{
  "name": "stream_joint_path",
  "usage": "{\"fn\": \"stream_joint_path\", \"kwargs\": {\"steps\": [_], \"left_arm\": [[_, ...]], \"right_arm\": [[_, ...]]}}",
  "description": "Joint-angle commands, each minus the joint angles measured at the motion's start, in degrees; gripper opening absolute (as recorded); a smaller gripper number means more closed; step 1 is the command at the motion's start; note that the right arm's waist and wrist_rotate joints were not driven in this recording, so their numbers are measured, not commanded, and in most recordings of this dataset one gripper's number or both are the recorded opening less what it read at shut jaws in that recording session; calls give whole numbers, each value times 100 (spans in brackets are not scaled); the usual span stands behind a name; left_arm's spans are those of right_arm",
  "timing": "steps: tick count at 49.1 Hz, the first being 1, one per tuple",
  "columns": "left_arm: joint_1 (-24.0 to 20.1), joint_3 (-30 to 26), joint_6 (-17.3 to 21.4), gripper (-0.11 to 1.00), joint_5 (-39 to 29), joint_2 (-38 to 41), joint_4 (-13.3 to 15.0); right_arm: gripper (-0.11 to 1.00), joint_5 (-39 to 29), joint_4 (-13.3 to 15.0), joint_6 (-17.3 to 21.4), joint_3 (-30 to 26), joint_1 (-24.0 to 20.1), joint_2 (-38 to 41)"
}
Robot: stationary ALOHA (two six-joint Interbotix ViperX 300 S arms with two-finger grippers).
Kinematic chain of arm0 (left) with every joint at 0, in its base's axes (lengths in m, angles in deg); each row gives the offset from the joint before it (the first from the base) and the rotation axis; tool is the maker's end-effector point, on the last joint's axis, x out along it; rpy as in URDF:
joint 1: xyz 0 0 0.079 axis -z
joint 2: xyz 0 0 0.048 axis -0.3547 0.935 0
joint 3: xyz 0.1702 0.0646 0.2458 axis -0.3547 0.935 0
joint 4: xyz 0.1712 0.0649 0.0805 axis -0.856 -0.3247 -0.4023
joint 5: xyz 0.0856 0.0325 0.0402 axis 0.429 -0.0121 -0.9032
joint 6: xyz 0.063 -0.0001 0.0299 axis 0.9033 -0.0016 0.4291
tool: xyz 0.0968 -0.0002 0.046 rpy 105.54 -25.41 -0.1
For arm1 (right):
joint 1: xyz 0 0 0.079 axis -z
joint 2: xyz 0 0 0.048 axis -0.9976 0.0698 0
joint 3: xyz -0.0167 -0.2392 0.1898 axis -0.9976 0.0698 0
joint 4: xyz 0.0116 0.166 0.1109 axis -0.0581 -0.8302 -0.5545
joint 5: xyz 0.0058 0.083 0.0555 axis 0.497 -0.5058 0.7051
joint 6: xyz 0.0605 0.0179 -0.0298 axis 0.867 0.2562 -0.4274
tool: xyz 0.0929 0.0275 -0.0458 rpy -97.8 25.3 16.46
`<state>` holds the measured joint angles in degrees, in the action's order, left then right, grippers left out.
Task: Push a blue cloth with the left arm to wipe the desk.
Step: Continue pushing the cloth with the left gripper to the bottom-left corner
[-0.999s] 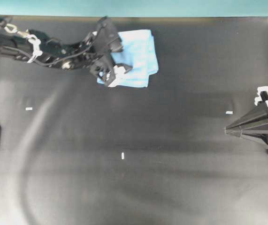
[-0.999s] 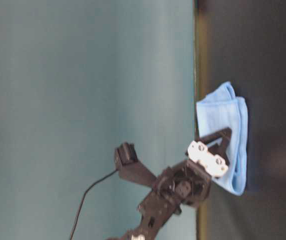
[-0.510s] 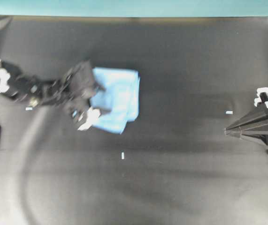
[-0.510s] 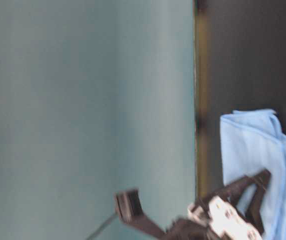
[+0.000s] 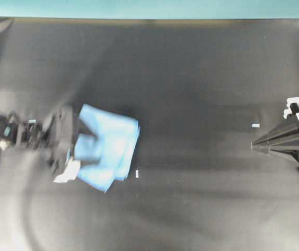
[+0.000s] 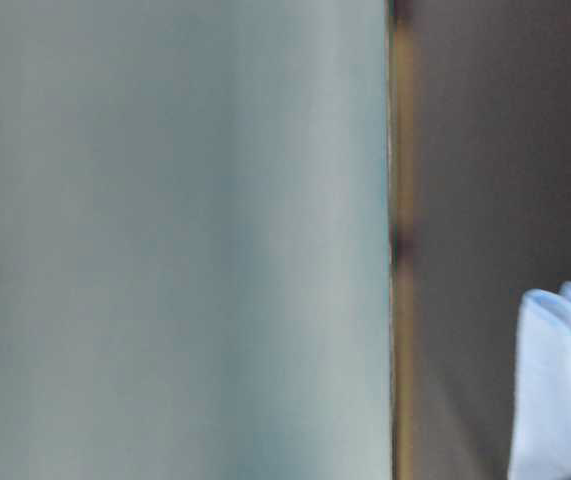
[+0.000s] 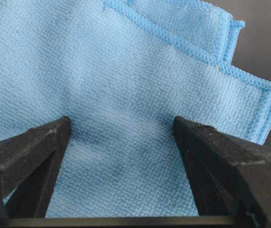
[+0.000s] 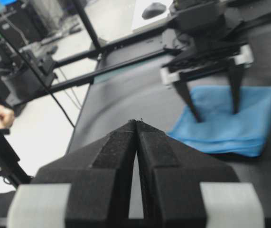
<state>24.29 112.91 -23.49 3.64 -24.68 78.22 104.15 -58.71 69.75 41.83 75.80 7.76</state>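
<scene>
Pressing down on the blue cloth (image 5: 109, 147), the left gripper (image 5: 84, 152) has its fingers spread wide, both tips planted on the fabric, nothing pinched between them. Left wrist view: two black fingers (image 7: 28, 161) stand apart on the weave, stitched layered edges visible beyond. The cloth lies flat on the desk (image 5: 201, 78), left of centre, slightly skewed, just beside a small white mark (image 5: 137, 173). Left arm (image 5: 18, 136) blurred. In the table-level view only a pale corner of the cloth shows at the lower right. Right gripper (image 5: 259, 145) clenched, fingers meeting at a point, well apart from the cloth, at the right edge.
</scene>
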Motion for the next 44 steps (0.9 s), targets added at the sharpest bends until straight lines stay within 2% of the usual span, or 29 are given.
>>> {"fn": "stream_joint_path", "kwargs": {"steps": [1,21,28,38,44], "left_arm": [[519,18,-9,86,-44,-105,-9],[2347,-88,-70,86,-1055,-62,-9],[2443,-105,-202,86,-1107,-70,-9],[2443,-114,-176,86,-1116,-132,-9],[2435,-141,-123,86,-1125,-439,-9]], "right_arm": [[1,70,0,0,-44,0,26],[1,88,-9,-9,-44,0,26],[1,97,-9,0,-44,0,18],[1,97,-9,0,-44,9,9],[1,97,-9,0,-53,0,9]]}}
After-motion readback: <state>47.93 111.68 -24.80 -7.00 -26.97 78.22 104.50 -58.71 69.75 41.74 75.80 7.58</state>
